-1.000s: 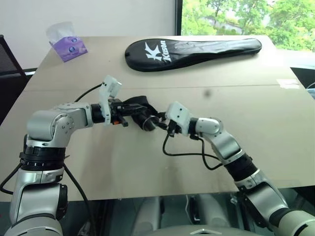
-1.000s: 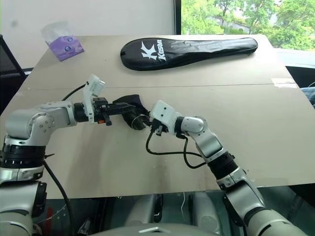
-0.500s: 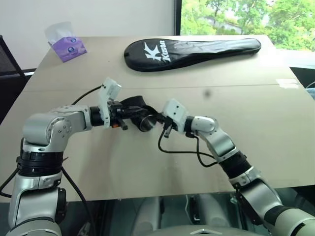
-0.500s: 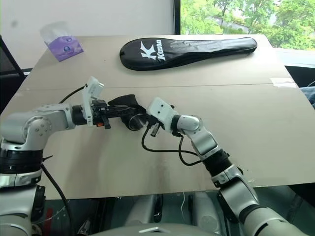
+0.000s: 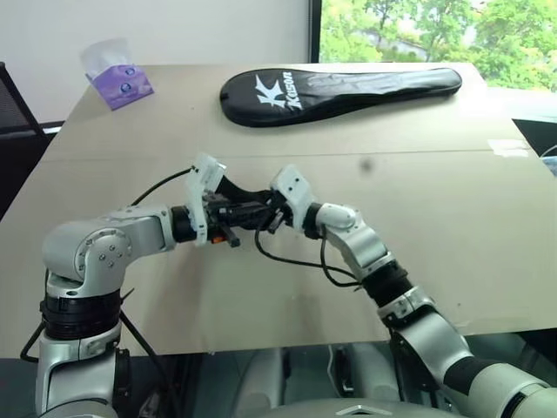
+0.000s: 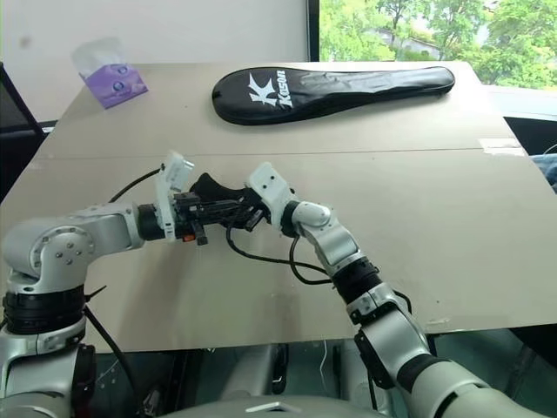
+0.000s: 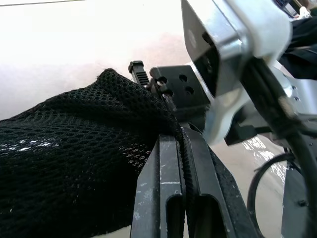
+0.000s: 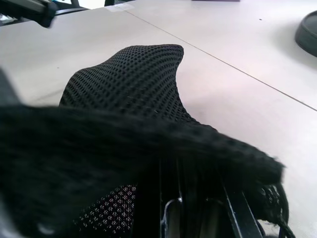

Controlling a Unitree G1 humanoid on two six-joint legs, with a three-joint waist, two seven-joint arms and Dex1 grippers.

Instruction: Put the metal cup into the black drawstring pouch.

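Centrally, pouch (image 5: 233,193) mid-counter (image 5: 452,218), left tool (image 5: 246,212) and right tool (image 5: 265,218) each clamped tight on its fabric edge, bare counter all round, racket cover (image 5: 339,90) far back.

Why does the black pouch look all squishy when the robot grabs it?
The black drawstring pouch is probably soft, floppy mesh: it bunches and folds where the left gripper pinches its edge. It likely weighs little, since thin fabric sags between both grippers. It shouldn't roll, but its mouth may flop shut unless held.
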